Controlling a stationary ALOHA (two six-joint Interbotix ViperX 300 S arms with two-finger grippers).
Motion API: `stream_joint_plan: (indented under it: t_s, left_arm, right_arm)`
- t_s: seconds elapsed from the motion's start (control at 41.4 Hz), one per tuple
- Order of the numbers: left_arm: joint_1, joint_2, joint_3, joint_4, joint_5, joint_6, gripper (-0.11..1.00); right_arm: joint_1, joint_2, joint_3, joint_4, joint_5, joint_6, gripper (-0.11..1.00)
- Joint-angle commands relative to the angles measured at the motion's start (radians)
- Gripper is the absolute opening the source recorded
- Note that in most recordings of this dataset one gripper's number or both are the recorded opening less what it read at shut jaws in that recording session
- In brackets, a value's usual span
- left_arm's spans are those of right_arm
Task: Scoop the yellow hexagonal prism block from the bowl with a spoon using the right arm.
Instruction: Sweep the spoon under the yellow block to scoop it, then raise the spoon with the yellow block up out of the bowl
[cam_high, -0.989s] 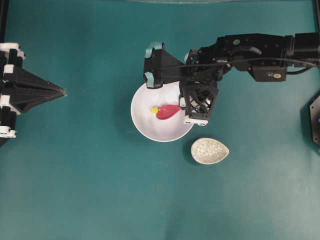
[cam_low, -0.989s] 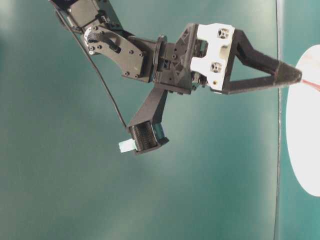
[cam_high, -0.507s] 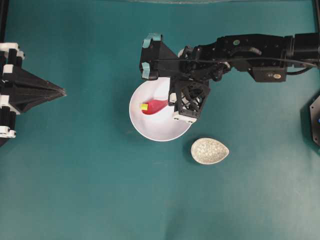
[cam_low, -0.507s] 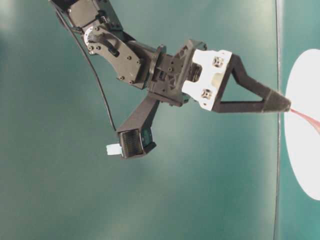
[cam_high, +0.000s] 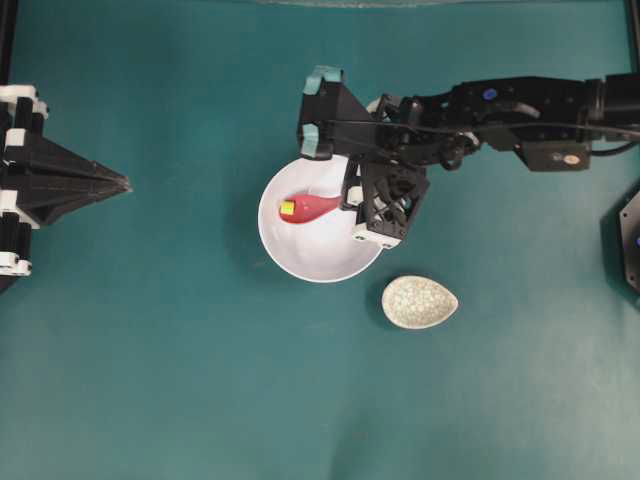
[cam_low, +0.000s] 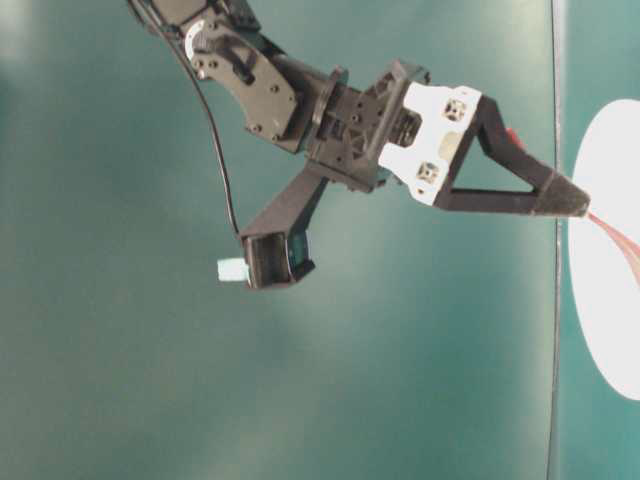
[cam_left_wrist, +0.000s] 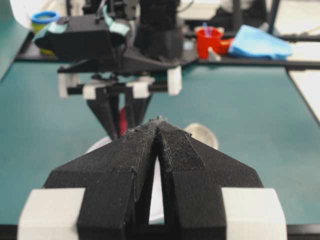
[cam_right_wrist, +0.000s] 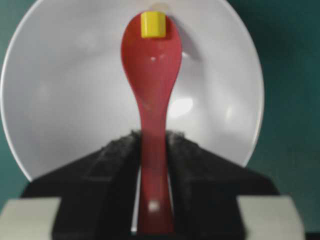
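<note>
The white bowl (cam_high: 318, 258) sits mid-table. My right gripper (cam_high: 347, 203) reaches over its right rim, shut on the handle of the pink-red spoon (cam_high: 312, 208). The spoon points left inside the bowl. In the right wrist view the spoon (cam_right_wrist: 150, 75) runs straight out from the gripper (cam_right_wrist: 152, 137) over the bowl (cam_right_wrist: 65, 100). The yellow block (cam_right_wrist: 152, 24) sits on the far tip of the scoop, close to the bowl's wall. From overhead the block (cam_high: 287, 209) lies at the spoon's left end. My left gripper (cam_high: 125, 183) rests shut at the table's left edge, holding nothing.
A speckled oval spoon rest (cam_high: 419, 302) lies just right of and below the bowl. The right arm's wrist camera housing (cam_high: 325, 110) juts out above the bowl. Beyond the far table edge stand a red cup (cam_left_wrist: 209, 40) and a blue cloth (cam_left_wrist: 260, 42).
The spoon slid left across the bowl, carrying the yellow block from the bowl's middle toward its left wall. The block now sits on the scoop's tip. The left arm stayed still.
</note>
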Motion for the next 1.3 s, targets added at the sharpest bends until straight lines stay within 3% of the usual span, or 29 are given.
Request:
stream_joint_plan:
  t_s: [0.0, 0.386, 1.279]
  left_arm:
    - [-0.002, 0.005, -0.025, 0.002, -0.012, -0.002, 0.01]
    - [-0.002, 0.005, -0.026, 0.002, -0.012, -0.002, 0.01]
    - [-0.002, 0.005, -0.026, 0.000, -0.012, -0.003, 0.01]
  right_arm:
    - [0.009, -0.046, 0.009, 0.003, -0.037, 0.002, 0.25]
    - [0.026, -0.100, 0.098, 0.048, -0.179, 0.002, 0.25]
    - [0.077, -0.232, 0.242, 0.080, -0.433, 0.002, 0.25]
